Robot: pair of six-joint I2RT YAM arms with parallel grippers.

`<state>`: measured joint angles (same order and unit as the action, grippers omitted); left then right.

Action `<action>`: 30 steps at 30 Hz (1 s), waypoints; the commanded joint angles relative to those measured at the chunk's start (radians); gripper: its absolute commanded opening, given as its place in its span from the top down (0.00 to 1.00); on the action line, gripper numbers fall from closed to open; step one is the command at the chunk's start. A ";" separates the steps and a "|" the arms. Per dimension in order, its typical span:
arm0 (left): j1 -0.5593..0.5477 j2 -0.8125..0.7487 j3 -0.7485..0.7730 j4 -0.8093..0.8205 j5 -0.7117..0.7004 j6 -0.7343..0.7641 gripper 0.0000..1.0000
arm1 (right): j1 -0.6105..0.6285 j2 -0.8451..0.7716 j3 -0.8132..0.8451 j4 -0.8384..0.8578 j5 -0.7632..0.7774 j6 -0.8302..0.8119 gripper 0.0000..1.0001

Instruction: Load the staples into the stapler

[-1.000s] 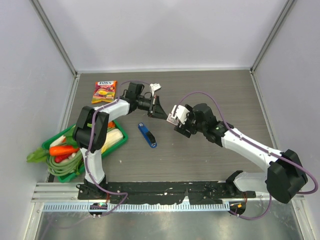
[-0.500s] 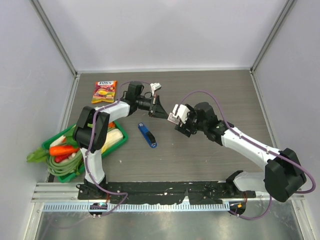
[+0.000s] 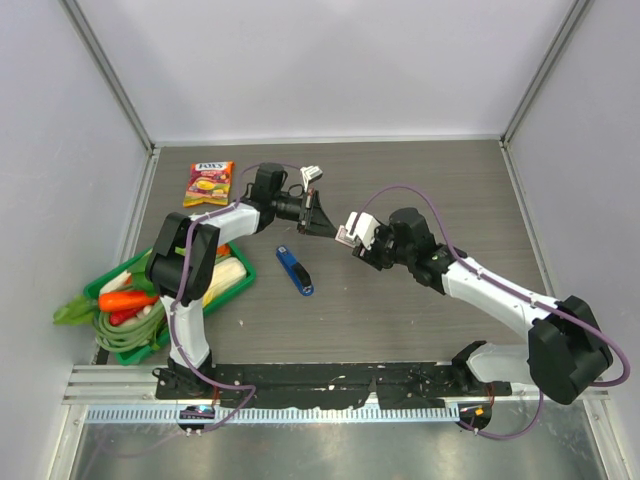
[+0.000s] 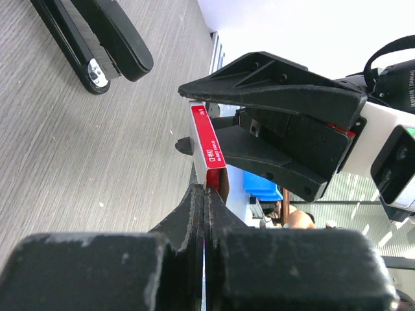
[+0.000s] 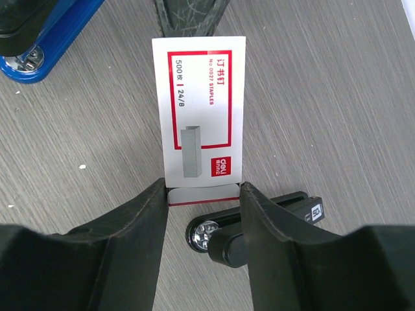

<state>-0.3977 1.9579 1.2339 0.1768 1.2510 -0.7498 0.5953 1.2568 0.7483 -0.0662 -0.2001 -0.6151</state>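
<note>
Shows two robot arms meeting above the middle of a grey wood-grain bench [image 3: 430, 180], seen from overhead.

On the left: rises from the near edge, runs forward across the bench, then bends right at the wrist, so that the left claw [image 3: 322, 224] points sideways toward the partner arm. On the right: stretches in one long diagonal from the near-right corner up and to the left, with the right claw [image 3: 352, 237] facing the left one almost tip to tip.

Between both claws, lifted off the bench: a small red-and-white staple box [image 5: 200, 110]. Pinches, with the left claw fully closed, a thin flap at one end of that box. Clasps the opposite end with the right claw narrowed, one finger pressed against each long side.

Cannot make out the staples themselves; only a grey printed picture of a strip on the box face.

On the bench close beneath the box: a black stapler [image 4: 117, 32], closed at its hinge. Nearer the arm bases, just left of the claws: a blue stapler [image 3: 294, 270], lying flat and untouched.
</note>
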 commanded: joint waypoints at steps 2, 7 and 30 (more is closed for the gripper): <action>0.003 -0.030 -0.005 0.043 0.033 -0.006 1.00 | -0.002 -0.043 -0.024 0.094 0.005 -0.011 0.53; 0.005 -0.031 -0.007 0.046 0.025 -0.006 1.00 | -0.002 -0.051 -0.033 0.097 0.004 -0.023 0.72; 0.063 -0.050 -0.008 0.046 -0.001 -0.014 0.92 | -0.003 -0.042 -0.046 0.092 0.060 -0.035 0.79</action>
<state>-0.3435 1.9579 1.2201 0.1856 1.2495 -0.7563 0.5938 1.2274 0.6914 -0.0154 -0.1535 -0.6460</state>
